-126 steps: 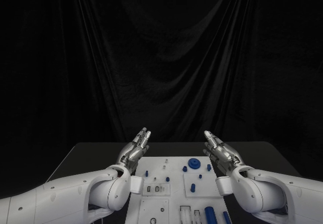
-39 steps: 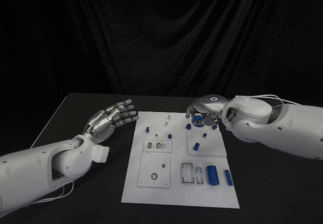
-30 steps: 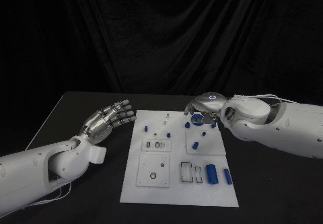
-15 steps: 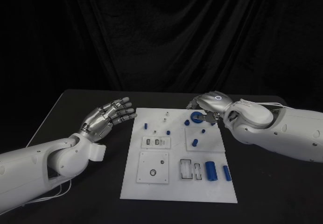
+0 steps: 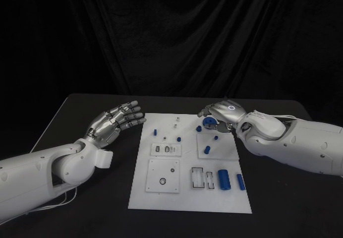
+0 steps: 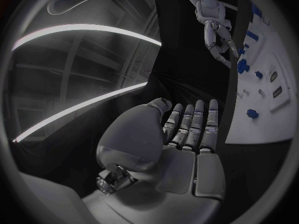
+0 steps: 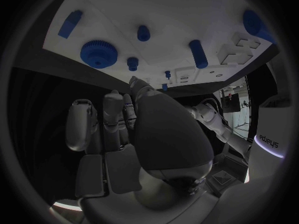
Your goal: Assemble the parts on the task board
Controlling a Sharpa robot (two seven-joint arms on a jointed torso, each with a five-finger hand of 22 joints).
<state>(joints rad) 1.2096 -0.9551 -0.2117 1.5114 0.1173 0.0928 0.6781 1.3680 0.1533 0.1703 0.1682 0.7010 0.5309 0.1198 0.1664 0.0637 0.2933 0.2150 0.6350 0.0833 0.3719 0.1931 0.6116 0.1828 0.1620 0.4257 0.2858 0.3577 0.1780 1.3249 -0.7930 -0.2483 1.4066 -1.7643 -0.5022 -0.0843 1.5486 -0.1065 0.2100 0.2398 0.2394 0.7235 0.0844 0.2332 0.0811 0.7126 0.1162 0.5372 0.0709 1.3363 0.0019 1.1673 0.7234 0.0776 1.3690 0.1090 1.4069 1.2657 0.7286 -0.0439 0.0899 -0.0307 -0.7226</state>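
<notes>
While the white task board (image 5: 187, 198) lies flat in the middle of the black table (image 5: 79, 106), its long axis runs away from the robot toward the dark curtain, the near short edge closest to the camera. Small blue parts sit on it: a gear (image 5: 209, 122) at the far end, two short pegs (image 5: 198, 129) and (image 5: 216, 136) just beside it, a slightly longer peg (image 5: 206, 148) further in, and a lone peg (image 5: 155, 133) by the left edge. Two blue cylinders, one thicker (image 5: 224, 179) and one thinner (image 5: 241, 182), lie near the right edge, side by side, both with their long axes parallel to the board's long sides. Beside them are rectangular slots (image 5: 198, 178).

The right hand (image 5: 218, 115) hangs over the far right part of the board, fingers curled downward round the gear; whether they actually touch or grip it I cannot tell. From the right wrist camera the gear (image 7: 98, 54) shows flat on the board beyond the fingers (image 7: 113, 107), with no part seen held.

The left hand (image 5: 114, 122) is raised over bare table just left of the board's far corner, palm facing the board, fingers (image 6: 194, 124) straight, close together and holding nothing
</notes>
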